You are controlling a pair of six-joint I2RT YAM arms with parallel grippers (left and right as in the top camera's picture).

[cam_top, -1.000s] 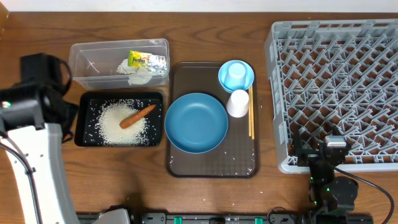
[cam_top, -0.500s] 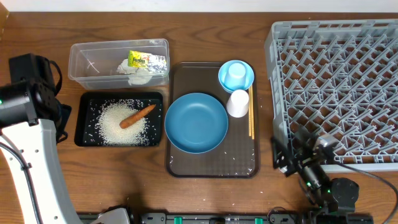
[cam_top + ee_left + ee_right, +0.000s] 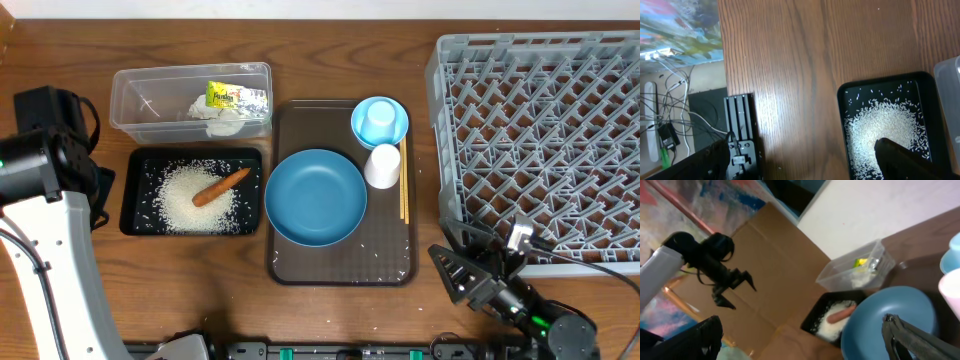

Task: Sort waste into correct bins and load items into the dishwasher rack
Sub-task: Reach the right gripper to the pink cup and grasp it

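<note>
Robotics lab set up as a dish-clearing station. A white robot arm (image 3: 45, 250) stands at a wooden table (image 3: 300, 320) bearing a grey rack (image 3: 540, 130). Loose cables (image 3: 675, 107) lie on the floor (image 3: 695, 75), and a cardboard sheet (image 3: 775, 260) stands beyond the table.

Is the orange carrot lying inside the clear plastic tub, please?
No, the carrot lies on the rice in the black tray, beside the clear tub.

your inventory, non-task: one wooden bench (image 3: 300, 40), dark-grained; one brown serving tray (image 3: 340, 265) at its middle; brown cardboard (image 3: 775, 255) standing beyond it; loose cables (image 3: 670, 100) on the floor beside its edge.
</note>
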